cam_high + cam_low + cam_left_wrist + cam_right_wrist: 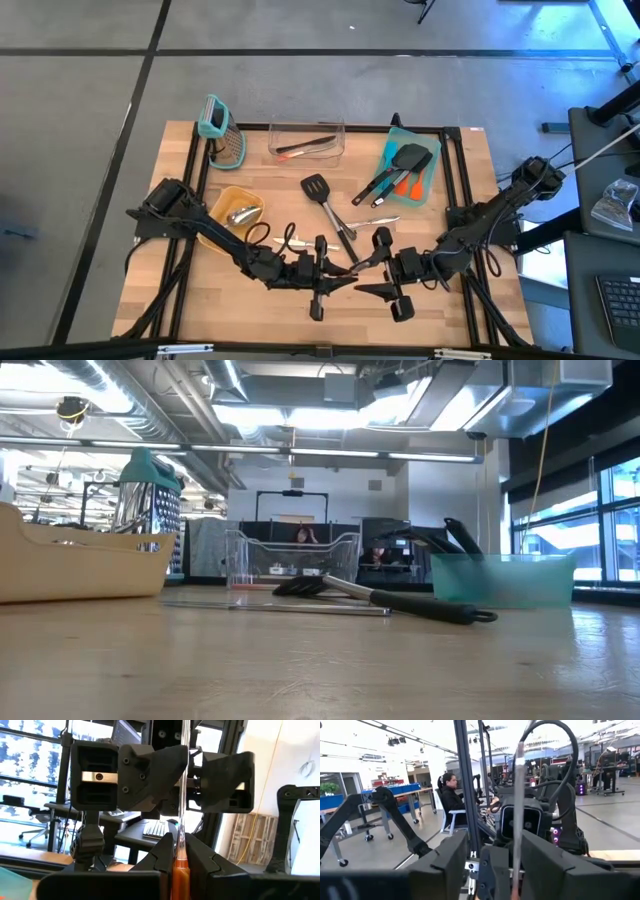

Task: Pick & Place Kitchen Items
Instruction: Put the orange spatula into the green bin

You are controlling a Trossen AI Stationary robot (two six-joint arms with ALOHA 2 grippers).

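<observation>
My two grippers meet above the table's near middle. My left gripper (pixel 342 270) is shut on a thin utensil (pixel 358 264) with an orange handle (pixel 180 877) and a slim, pale shaft (pixel 183 795). The shaft runs out into my right gripper (pixel 374 264), whose fingers (pixel 150 775) stand open on either side of it (pixel 517 820). I cannot tell whether the shaft touches them. A black slotted turner (pixel 318 190) lies flat on the wood at mid-table, with thin metal pieces (pixel 375 222) beside it. My left gripper pinches the utensil between its two fingers (pixel 162 855), at the place where the orange handle meets the slim shaft (pixel 180 862). The fingers come about level from the table's left side and point across the utensil. It is lifted clear of the table.
A tan bin (pixel 232 200) holding a silver scoop (pixel 242 213) stands at the left. At the back are a teal-handled grater (pixel 222 135) and a clear bin (pixel 305 128). A teal tray (pixel 392 150) with black and orange utensils is at the back right. A person sits beyond the table (pixel 451 795).
</observation>
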